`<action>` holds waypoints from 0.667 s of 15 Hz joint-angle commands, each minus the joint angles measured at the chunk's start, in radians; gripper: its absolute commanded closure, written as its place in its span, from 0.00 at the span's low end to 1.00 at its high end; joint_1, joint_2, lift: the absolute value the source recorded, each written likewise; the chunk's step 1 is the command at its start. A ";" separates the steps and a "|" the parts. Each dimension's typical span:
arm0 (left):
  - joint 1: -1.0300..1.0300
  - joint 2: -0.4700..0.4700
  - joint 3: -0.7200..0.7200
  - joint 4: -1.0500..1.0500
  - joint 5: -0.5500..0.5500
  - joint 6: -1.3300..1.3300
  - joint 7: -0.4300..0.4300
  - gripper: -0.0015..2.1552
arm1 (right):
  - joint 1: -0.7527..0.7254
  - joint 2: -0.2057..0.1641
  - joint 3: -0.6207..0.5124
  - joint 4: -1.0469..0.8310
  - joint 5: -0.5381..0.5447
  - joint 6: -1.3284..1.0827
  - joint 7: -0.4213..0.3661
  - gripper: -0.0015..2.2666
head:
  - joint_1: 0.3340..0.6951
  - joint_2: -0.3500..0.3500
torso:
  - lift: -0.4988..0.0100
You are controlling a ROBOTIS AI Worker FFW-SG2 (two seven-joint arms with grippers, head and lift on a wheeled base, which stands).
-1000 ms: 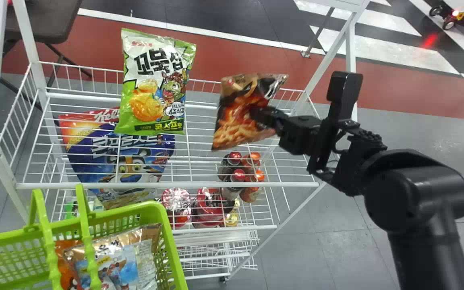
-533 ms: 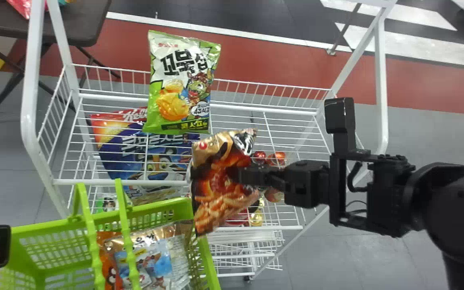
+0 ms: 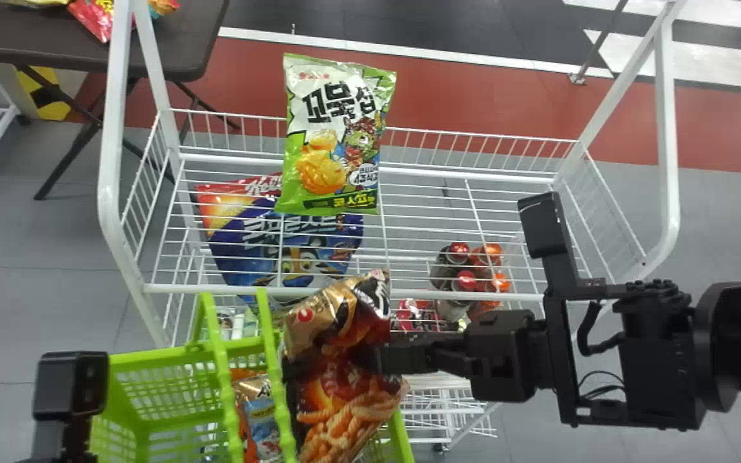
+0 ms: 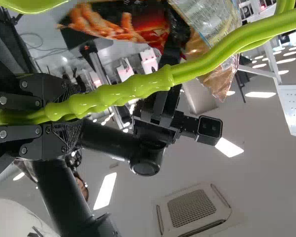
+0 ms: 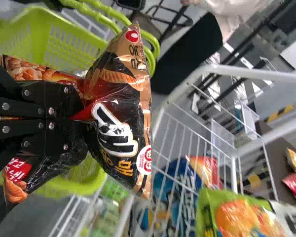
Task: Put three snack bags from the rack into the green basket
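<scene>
Right gripper [image 5: 64, 117] clamped on the black, red and tan foil snack bag [image 5: 121, 116], pinched at its waist, both ends flared. Bag is over the green plastic basket's [image 3: 402, 440] right end, overlapping the rim in head view. Basket's open middle lies to my left of the claw. Bag's long axis runs roughly near-to-far, across my incoming right forearm. Right arm is the one for the drop, left steadies: my left gripper [image 4: 64, 118] is closed on the green plastic handle [image 4: 113, 94].

Right wrist view gives me the pinch; head view gives the inside of the basket, with a silver-and-blue foil bag [image 3: 261, 411] and some orange packaging beside it. Can't tell clearance over the rim. My call: nudge left, lower, then release; risk is the near end snagging on rim or handle. Probably bag three, if that orange is a separate bag.
</scene>
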 commanded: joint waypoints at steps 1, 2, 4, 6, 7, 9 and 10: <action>-0.002 -0.003 -0.016 0.000 -0.001 0.000 0.000 1.00 | 0.001 0.012 0.030 0.028 -0.007 0.002 0.002 0.99 | 1.00 0.29 | 0.98; -0.002 -0.003 -0.021 0.000 0.002 0.000 0.000 1.00 | 0.001 0.012 0.036 0.038 -0.007 0.002 0.002 0.99 | 1.00 0.30 | 0.98; -0.002 -0.003 -0.022 0.002 0.020 0.000 -0.003 1.00 | 0.001 0.014 0.045 0.068 -0.009 0.002 0.002 0.99 | 1.00 0.31 | 0.98; -0.005 -0.003 -0.028 0.003 0.029 0.000 -0.003 1.00 | 0.007 0.020 0.050 0.094 -0.036 0.002 0.010 0.99 | 1.00 0.31 | 0.98; -0.008 -0.003 -0.031 0.008 0.029 0.000 -0.002 1.00 | 0.012 0.023 0.050 0.102 -0.058 0.002 0.011 0.99 | 1.00 0.31 | 0.98; -0.009 -0.003 -0.031 0.019 0.032 0.000 0.000 1.00 | 0.018 0.028 0.050 0.102 -0.082 0.002 0.011 0.99 | 1.00 0.32 | 0.98; -0.009 -0.003 -0.031 0.019 0.035 0.000 0.000 1.00 | 0.018 0.028 0.056 0.100 -0.082 0.002 0.011 0.99 | 1.00 0.34 | 0.98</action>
